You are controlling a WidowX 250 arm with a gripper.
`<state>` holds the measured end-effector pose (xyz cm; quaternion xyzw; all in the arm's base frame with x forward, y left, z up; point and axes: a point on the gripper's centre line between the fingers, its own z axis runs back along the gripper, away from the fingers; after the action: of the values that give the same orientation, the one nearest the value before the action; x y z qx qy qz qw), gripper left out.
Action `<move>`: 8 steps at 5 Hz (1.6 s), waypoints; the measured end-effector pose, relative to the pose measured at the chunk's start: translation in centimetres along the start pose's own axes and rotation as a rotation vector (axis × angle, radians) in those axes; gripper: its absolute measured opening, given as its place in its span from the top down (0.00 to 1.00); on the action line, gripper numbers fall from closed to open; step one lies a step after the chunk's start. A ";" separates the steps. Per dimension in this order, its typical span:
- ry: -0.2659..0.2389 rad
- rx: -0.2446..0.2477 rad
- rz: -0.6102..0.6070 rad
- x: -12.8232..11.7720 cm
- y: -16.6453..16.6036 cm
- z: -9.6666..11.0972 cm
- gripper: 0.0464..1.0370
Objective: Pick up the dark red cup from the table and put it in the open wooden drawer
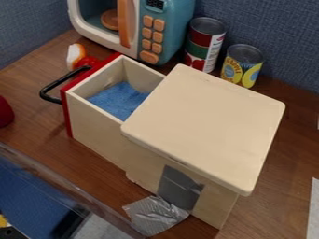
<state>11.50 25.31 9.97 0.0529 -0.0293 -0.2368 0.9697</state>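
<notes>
A pale wooden box (205, 121) with a flat, rounded-corner top stands at the centre right. Its drawer (93, 126) is pulled out toward the upper left, with a red front and a black handle (46, 93) on its outer side. Inside the drawer lies a blue cloth (121, 99). Grey tape (156, 214) is stuck at the box's lower side and spreads onto the table. Just behind the drawer's red front are a red object (87, 61) and an orange-and-white piece (75, 55).
A toy microwave (168, 28) with an orange handle stands at the back, holding a round orange-brown item (110, 19). Two cans, one red and green (204, 44), one yellow and blue (242, 65), stand by the blue wall. A red object (5, 112) sits at the left edge.
</notes>
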 end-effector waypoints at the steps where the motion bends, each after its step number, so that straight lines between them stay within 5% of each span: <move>1: -0.010 -0.028 0.026 -1.7 0.2 -0.8 0.04; 4: -0.021 -0.038 0.051 3.0 1.1 -0.4 0.04; 8: 0.069 -0.005 -0.011 6.0 -1.9 -5.8 0.04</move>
<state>16.40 21.40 4.19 0.0585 0.0050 -0.2404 0.9689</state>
